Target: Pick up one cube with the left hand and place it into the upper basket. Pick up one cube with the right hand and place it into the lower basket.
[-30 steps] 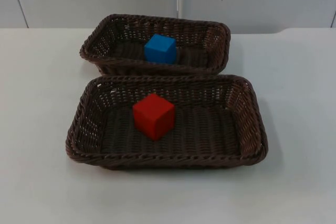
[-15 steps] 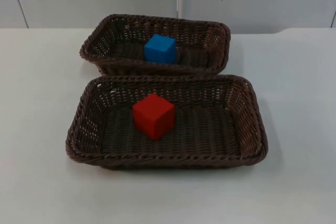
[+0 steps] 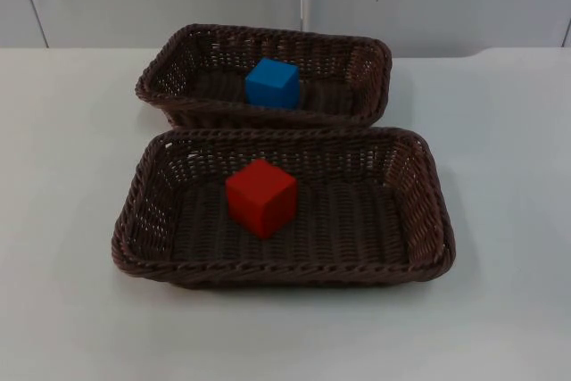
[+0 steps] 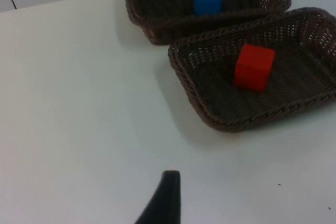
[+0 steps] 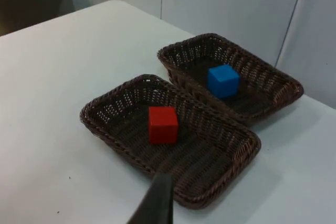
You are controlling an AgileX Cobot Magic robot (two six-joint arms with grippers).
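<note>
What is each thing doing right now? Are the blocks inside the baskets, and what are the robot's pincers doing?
Blue cube: sits upright inside the upper basket.
Red cube: sits inside the lower basket, turned corner-forward.
Upper basket: flat on the table, holds one cube.
Lower basket: flat on the table, holds one cube, its far rim close against the upper basket.
Left pincer: above bare table, holds nothing.
Right pincer: back from the lower basket, holds nothing.

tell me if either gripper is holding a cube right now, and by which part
Nothing is held. The blue cube sits in the upper basket and the red cube in the lower basket, no finger touching either.
</note>
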